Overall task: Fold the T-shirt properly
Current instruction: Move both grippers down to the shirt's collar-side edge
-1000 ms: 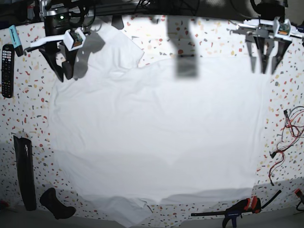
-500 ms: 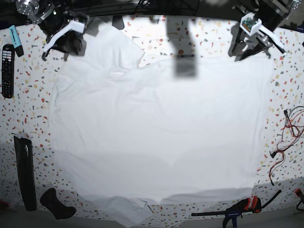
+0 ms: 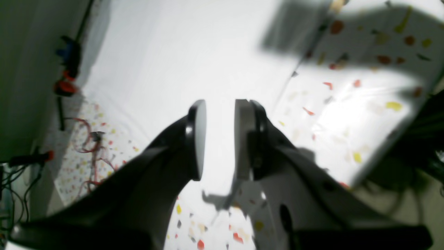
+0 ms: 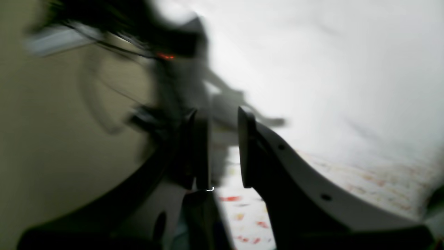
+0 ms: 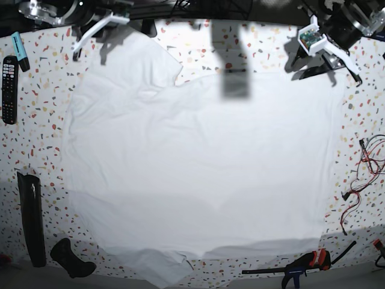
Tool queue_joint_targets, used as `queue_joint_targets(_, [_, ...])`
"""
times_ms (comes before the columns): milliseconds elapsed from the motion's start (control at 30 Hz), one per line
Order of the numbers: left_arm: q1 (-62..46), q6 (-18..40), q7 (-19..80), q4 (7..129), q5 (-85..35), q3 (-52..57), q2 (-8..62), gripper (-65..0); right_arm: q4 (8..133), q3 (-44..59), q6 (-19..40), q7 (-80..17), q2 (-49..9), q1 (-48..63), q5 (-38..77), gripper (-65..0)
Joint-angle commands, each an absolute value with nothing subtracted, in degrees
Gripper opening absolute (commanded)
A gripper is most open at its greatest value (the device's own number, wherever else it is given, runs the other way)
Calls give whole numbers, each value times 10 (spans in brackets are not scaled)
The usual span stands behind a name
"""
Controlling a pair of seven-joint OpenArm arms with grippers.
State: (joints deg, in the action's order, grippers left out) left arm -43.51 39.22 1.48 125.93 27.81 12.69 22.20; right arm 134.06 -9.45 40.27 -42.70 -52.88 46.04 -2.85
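Both my arms have moved sideways, above the table by the one T-shirt (image 5: 198, 162), since a second ago; left gripper (image 3: 218, 142) and right gripper (image 4: 223, 149) slightly parted, empty.

T-shirt (image 5: 198, 162) flat on table (image 5: 271, 45); remote (image 5: 9, 81) at left edge
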Motion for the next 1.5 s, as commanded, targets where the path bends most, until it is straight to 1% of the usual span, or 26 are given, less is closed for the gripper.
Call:
queue_joint_targets(0, [-440,389,29,1268,275,130,237,-517,1350,-91,400,-443,-540,464,-30,-522])
queue_joint_targets(100, [-440,389,73,1268,274,130,266,-517,1350,-91,400,-464,-540,463,-33,-522])
queue_joint_targets(200, [-440,388,68,1268,274,130,291,-516,1350,-91,400,-429,-540,464,-45,-522])
queue_joint_targets(267, [-440,389,66,1268,274,130,296,-488,1350,-91,400,-413,-540,464,-45,-522])
queue_joint_targets(367, [-440,389,62,1267,258,130,296,-424,1350,-91,400,-410,-540,464,-44,-522])
queue_joint_targets(400, [-439,389,57,1267,242,130,296,-416,1350,-91,400,-410,-540,464,-45,-522])
queue_joint_targets(500, [-438,389,22,1267,192,130,296,-415,1350,-91,400,-404,-540,464,-43,-522])
queue_joint_targets(600, [-432,389,7,1263,204,130,296,-411,1350,-91,400,-398,-540,464,-43,-522])
queue_joint_targets(633, [-428,389,12,1258,218,130,296,-396,1350,-91,400,-394,-540,464,-43,-517])
queue_joint_targets(667, [-425,389,16,1249,225,130,298,-375,1350,-91,400,-392,-540,464,-43,-503])
queue_joint_targets(733, [-424,388,16,1223,224,130,299,-326,1350,-91,400,-392,-540,464,-43,-443])
queue_joint_targets(800, [-424,388,16,1190,225,130,304,-308,1350,-91,400,-389,-540,464,-43,-391])
queue_joint_targets(833, [-422,388,16,1173,225,130,306,-308,1350,-91,400,-386,-540,464,-45,-378])
queue_joint_targets(933, [-407,384,-21,1126,240,130,313,-308,1350,-91,400,-377,-540,464,-44,-378])
queue_joint_targets(1033, [-387,373,-70,1090,335,130,315,-309,1350,-91,400,-368,-540,464,-43,-378])
queue_joint_targets(1067, [-384,359,-76,1079,358,130,317,-309,1350,-91,400,-368,-540,464,-43,-378])
queue_joint_targets(1167, [-382,315,-79,1052,396,130,316,-354,1350,-91,400,-368,-540,464,-43,-378])
queue_joint_targets(1233, [-382,315,-84,1041,414,129,317,-372,1350,-91,400,-368,-540,464,-43,-378])
queue_joint_targets(1333, [-382,313,-131,1027,452,129,316,-372,1350,-91,400,-368,-540,464,-43,-378])
queue_joint_targets(1400, [-381,282,-154,1019,475,129,316,-374,1350,-91,400,-362,-540,464,-43,-378])
queue_joint_targets(1467, [-381,251,-150,1014,488,129,316,-378,1350,-91,400,-355,-540,464,-43,-378])
